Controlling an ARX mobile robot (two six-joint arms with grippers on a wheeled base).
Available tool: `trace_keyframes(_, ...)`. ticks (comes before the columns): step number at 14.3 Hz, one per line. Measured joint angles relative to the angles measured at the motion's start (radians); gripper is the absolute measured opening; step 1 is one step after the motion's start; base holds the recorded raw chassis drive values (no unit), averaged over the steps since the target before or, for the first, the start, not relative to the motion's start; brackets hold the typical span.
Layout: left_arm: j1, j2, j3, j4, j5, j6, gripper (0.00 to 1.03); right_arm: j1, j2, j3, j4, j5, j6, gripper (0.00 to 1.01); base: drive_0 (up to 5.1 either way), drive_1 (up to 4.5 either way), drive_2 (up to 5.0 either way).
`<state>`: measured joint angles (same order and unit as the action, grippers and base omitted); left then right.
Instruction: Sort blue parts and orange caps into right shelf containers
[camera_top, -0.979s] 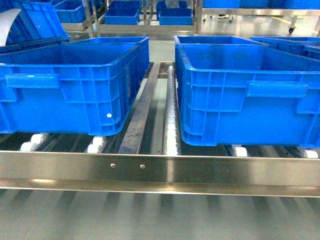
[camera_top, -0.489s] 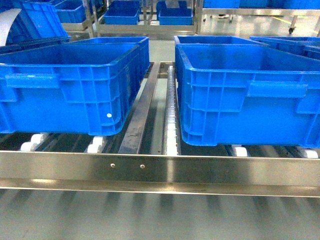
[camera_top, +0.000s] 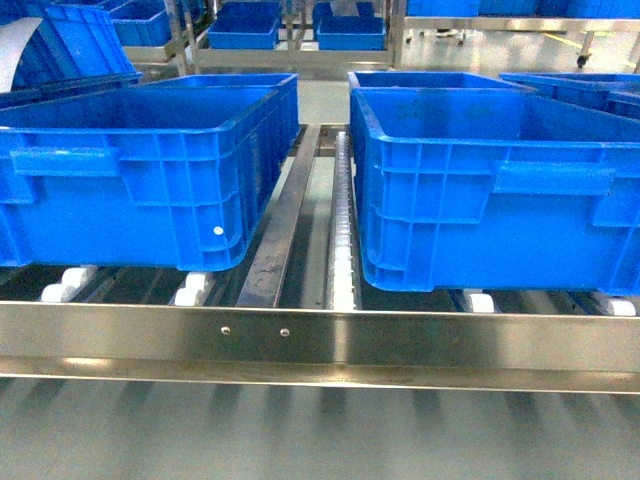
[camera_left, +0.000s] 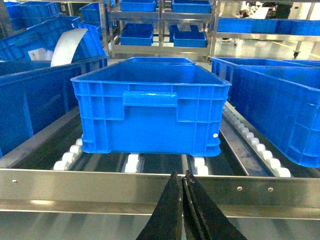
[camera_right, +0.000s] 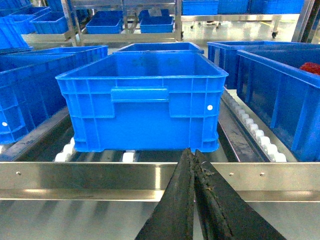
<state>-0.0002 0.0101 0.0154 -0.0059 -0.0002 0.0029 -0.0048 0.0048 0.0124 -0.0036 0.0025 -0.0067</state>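
Observation:
No blue parts or orange caps show in any view. Two right shelf containers, a left crate (camera_top: 130, 180) and a right crate (camera_top: 490, 190), stand on the steel shelf (camera_top: 320, 340). Neither gripper appears in the head view. In the left wrist view my left gripper (camera_left: 182, 175) is shut and empty, its tips over the front rail (camera_left: 100, 185) below a crate (camera_left: 150, 110). My right gripper (camera_right: 193, 152) is likewise shut with nothing in it, pointing at a crate (camera_right: 140, 105) beyond the rail (camera_right: 90, 180).
White rollers (camera_top: 342, 250) and a steel divider strip (camera_top: 285, 220) run between the two crates. More blue crates stand on racks behind (camera_top: 245, 30). Something red (camera_right: 311, 67) lies in the far-right crate; what it is cannot be told. A white curved sheet (camera_left: 67, 45) leans at left.

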Motion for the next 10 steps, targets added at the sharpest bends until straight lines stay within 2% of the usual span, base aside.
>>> trace_keyframes(1, 0.000, 0.000, 0.000, 0.001, 0.000, -0.001, 0.02, 0.000, 0.000, 0.000, -0.001, 0.000, 0.000, 0.08, 0.0, 0.00, 0.0)
trace_keyframes(5, 0.000, 0.000, 0.000, 0.001, 0.000, -0.001, 0.55, 0.000, 0.000, 0.000, -0.001, 0.000, 0.000, 0.61, 0.0, 0.00, 0.0)
trace_keyframes(7, 0.000, 0.000, 0.000, 0.001, 0.000, -0.001, 0.86, 0.000, 0.000, 0.000, -0.001, 0.000, 0.000, 0.93, 0.0, 0.00, 0.0)
trace_keyframes(8, 0.000, 0.000, 0.000, 0.001, 0.000, 0.000, 0.99, 0.000, 0.000, 0.000, -0.001, 0.000, 0.002, 0.99, 0.0, 0.00, 0.0)
trace_keyframes(10, 0.000, 0.000, 0.000, 0.001, 0.000, 0.000, 0.98, 0.000, 0.000, 0.000, -0.001, 0.000, 0.003, 0.98, 0.0, 0.00, 0.0)
